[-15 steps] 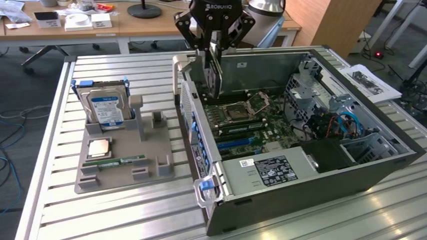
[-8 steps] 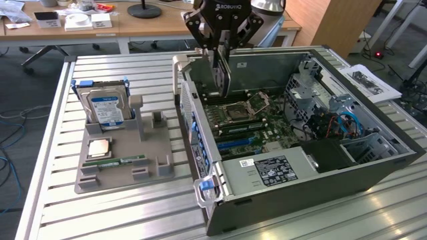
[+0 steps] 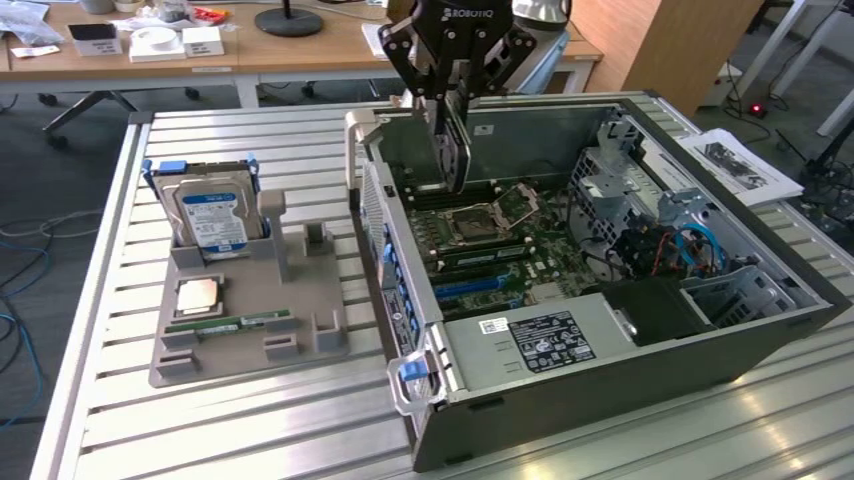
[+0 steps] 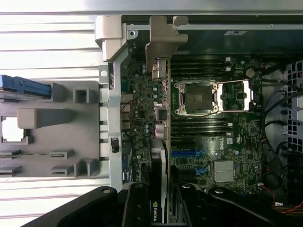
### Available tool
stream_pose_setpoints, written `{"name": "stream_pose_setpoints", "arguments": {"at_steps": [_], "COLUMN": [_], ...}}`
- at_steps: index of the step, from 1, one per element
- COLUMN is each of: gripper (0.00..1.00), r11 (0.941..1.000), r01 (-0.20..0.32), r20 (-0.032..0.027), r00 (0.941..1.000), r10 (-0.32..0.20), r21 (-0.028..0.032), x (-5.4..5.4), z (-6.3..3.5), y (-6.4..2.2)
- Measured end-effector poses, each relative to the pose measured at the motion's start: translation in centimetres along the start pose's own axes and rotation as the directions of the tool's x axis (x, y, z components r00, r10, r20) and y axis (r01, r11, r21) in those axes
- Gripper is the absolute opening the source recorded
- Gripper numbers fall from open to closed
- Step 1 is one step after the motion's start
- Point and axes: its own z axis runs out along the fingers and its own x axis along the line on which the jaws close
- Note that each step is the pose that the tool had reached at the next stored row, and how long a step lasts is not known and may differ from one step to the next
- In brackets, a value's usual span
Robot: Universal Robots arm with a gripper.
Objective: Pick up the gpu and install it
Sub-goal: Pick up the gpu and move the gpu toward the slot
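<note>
Gripper (image 3: 450, 98) over the open computer case (image 3: 747, 340). Fingers (image 3: 426, 85) clamped on the top edge of the gpu (image 3: 457, 150), one on each flat face. Card hangs straight down from the fingertips, on edge, its lower end inside the case.

Wrist view: gpu (image 4: 160, 161) runs out from between the fingers (image 4: 136, 208), silver bracket (image 4: 163, 42) at the far end. Motherboard (image 4: 142, 94) lies beneath the card and the CPU socket (image 4: 196, 97) beside it. Contact with the board: cannot tell.
</note>
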Motion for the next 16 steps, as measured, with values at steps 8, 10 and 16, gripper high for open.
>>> {"name": "stream_pose_setpoints", "arguments": {"at_steps": [8, 10, 16], "gripper": [0.27, 0.27, 0.27], "r11": [1.0000, 1.0000, 1.0000], "r01": [0.000, 0.000, 0.000], "r20": [0.0000, 0.0000, 0.0000], "r00": [1.0000, 1.0000, 1.0000], "r10": [0.000, 0.000, 0.000], "r21": [0.0000, 0.0000, -0.0001], "x": [-0.8, -1.3, -2.8], "z": [0.04, 0.07, 0.15], "y": [0.09, 0.15, 0.34]}}
